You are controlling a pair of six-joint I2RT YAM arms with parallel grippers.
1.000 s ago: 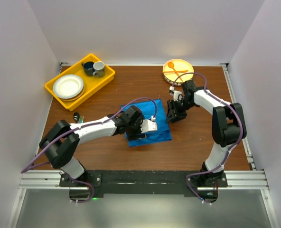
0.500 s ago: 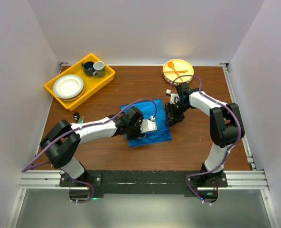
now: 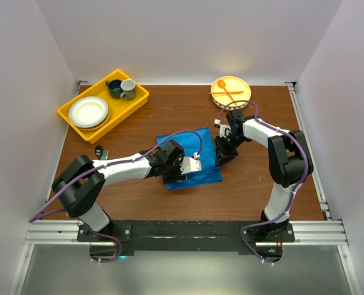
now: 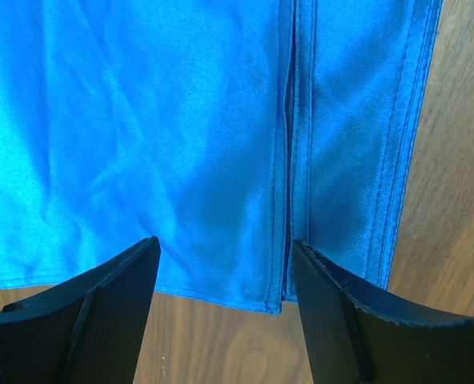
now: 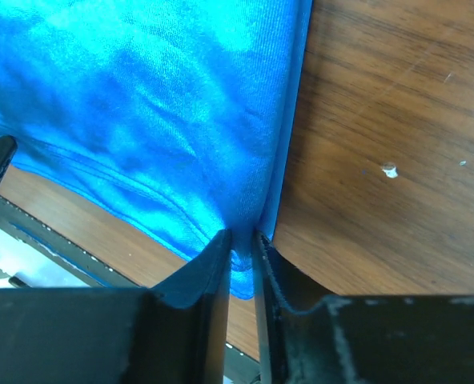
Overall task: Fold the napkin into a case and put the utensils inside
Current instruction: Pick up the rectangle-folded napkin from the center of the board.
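Napkin [image 3: 208,174] lies mid-bench [image 3: 170,114], flat, seams showing. I see my right end effector [image 5: 241,248] clamped on its edge and my left end effector [image 4: 225,264] spread apart over it.

Bright, even light throughout, with glare sheening the napkin [image 5: 141,120] and soft shadows.

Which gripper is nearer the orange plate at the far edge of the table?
Right. The right gripper pinches the napkin's right edge, a little nearer than the orange plate. The left gripper is open over the napkin's left edge, farther from the plate.
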